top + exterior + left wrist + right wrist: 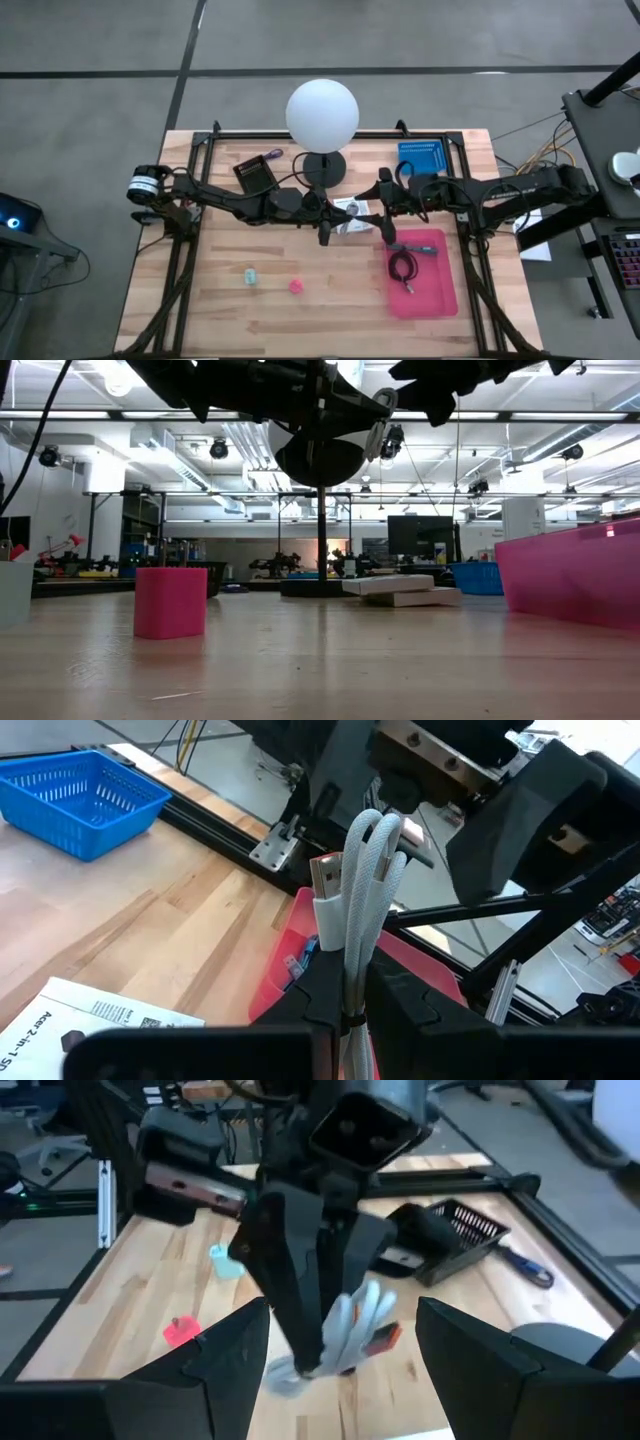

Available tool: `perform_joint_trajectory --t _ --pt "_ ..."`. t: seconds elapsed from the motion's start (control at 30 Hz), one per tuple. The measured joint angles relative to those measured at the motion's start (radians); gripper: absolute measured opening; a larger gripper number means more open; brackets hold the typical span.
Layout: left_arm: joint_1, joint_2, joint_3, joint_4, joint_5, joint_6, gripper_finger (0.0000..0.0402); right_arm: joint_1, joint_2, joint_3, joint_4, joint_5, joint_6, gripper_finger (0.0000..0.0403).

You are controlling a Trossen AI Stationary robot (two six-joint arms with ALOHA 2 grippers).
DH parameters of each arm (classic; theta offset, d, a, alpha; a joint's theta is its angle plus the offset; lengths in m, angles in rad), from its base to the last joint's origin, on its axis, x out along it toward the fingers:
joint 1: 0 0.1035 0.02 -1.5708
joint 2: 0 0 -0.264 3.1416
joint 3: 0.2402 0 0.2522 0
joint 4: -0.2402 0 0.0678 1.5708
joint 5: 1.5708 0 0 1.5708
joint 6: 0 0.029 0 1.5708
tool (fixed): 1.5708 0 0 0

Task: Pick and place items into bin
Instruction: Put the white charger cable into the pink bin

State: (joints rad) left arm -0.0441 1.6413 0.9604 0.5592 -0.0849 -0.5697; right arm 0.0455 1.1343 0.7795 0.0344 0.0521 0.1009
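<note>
From overhead I have the pink bin [424, 290] sitting on the desk [230, 300] at about four o'clock from the white globe lamp [322, 112]; inside it lies a dark coiled cable [403, 266], with a small teal-and-grey piece [415, 248] at the bin's far end. My left gripper [325, 232] is at the middle of the desk, just at six o'clock from the lamp's base, and its jaws are clamped on a folded white cord [365, 880] with a plug end, held up off the desk. In the left wrist view the bin's near wall [285, 970] sits right behind that cord. My right gripper [383, 222] hangs just at three o'clock of the left one, near the bin's far left corner, with its jaws spread wide and nothing between them; its wrist camera looks straight at the other gripper and the cord. White printed boxes lie on the desk between the two grippers. Still out on the desk are a small teal block [250, 277] and a pink block [296, 286], at about eight and seven o'clock from the left gripper. A black basket [256, 176] stands at nine o'clock of the lamp base, and a blue basket [422, 157] at three o'clock; I cannot make out their contents.
</note>
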Motion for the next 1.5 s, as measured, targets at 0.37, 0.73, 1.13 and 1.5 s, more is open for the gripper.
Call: perform_joint_trajectory --t 0.37,0.73,1.13,1.5 --pt "0.0 0.0 0.0 0.0 -0.003 0.0 0.0013 -0.034 0.045 0.0 0.03 0.002 0.005 0.0233" --pt "0.0 0.0 0.001 0.003 -0.005 0.0 0.0013 -0.033 0.055 0.0 0.051 -0.006 0.03 0.0211" --pt "0.003 0.0 0.001 0.0 -0.03 0.001 0.0013 -0.033 0.055 0.0 0.053 -0.009 0.055 0.0162" --pt "0.004 0.001 0.005 0.007 -0.048 0.01 0.0013 -0.034 0.055 0.0 0.058 -0.006 0.076 0.011"
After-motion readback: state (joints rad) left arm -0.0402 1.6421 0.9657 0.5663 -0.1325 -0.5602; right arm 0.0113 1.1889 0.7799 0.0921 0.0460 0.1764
